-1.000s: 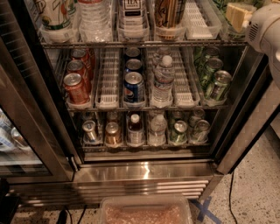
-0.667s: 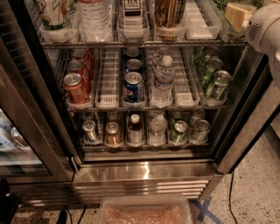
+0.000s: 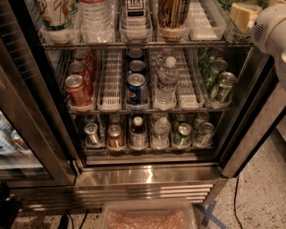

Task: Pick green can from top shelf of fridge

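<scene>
The green can (image 3: pixel 225 4) is on the top shelf (image 3: pixel 147 44) of the fridge (image 3: pixel 147 176), just right of the white tray (image 3: pixel 203 18), w/ only a bit of green showing at the pic's top edge. The gripper (image 3: pixel 242 16) is right of that tray too, just in front of the can, & I can't tell if it's wide or narrow. I think the can is hard, smooth, maybe cold & slippy, prob heavy if full, so grab it round the middle on 2 sides, not the top.
</scene>
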Motion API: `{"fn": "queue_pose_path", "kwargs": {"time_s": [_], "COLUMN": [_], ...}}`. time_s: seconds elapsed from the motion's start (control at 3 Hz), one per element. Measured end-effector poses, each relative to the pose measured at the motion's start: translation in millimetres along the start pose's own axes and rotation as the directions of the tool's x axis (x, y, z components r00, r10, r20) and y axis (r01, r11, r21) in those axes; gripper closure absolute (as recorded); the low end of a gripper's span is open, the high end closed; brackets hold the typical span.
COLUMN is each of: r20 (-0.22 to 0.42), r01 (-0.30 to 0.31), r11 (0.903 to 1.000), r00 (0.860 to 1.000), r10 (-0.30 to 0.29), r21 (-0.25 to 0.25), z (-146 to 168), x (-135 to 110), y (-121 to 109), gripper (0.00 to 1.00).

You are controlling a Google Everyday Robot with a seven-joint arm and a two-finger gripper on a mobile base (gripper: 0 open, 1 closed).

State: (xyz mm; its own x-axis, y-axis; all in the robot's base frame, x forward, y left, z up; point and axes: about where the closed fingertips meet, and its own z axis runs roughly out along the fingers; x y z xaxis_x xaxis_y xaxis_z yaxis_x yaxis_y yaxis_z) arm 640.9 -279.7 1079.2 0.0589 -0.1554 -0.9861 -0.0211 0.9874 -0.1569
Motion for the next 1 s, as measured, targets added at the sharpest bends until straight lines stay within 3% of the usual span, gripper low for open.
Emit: {"fn": "queue_pose_path", "kwargs": {"time_s": [1.0], "r20": [0.068], "r01": [-0.066], "r11": [0.9966], "r00": [0.995], "r10": [0.07], "r21": [-0.05], "z": [-5.4], "x": [-45.7], "y": [7.5], "gripper": [1.0]}}
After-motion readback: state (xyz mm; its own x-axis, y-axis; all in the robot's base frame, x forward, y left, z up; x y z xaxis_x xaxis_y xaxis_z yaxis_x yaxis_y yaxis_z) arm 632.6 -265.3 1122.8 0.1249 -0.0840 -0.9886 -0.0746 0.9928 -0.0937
